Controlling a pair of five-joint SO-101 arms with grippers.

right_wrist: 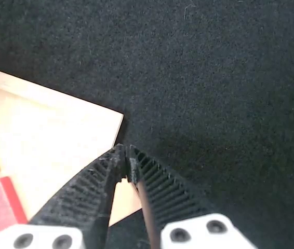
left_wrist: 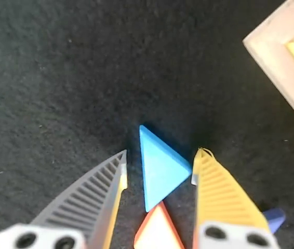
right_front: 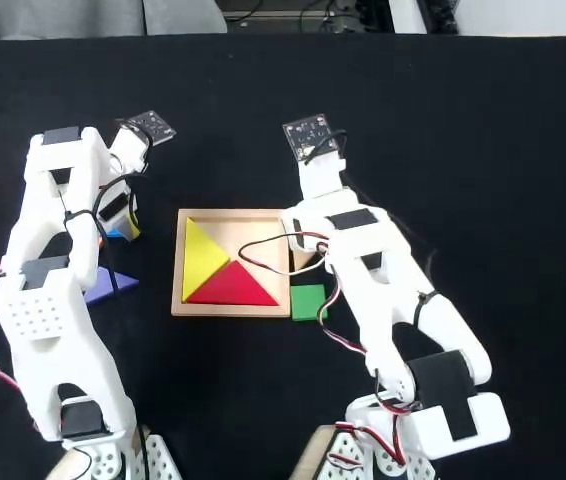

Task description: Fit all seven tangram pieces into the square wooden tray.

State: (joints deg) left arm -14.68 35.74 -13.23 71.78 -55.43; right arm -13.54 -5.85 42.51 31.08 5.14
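Two pieces lie in the wooden tray [right_front: 231,311]: a yellow triangle [right_front: 202,255] along its left wall and a red triangle [right_front: 231,287] along its near wall, their slanted edges meeting toward the tray's middle. Bare wood shows along the far wall and on the right side, part of it under the right arm and a cable. The right gripper [right_wrist: 125,155] sits at the tray's right rim near a corner, its black fingertips pressed together with nothing between them. A green square [right_front: 308,301] lies on the desk just beside the tray's near right corner. Left of the tray, the left gripper [left_wrist: 161,154] is spread wide around a blue triangle [left_wrist: 160,168] flat on the desk, with open cloth beyond. An orange triangle [left_wrist: 158,233] points at the blue one's near tip. A purple piece [right_front: 113,285] lies near the left arm.
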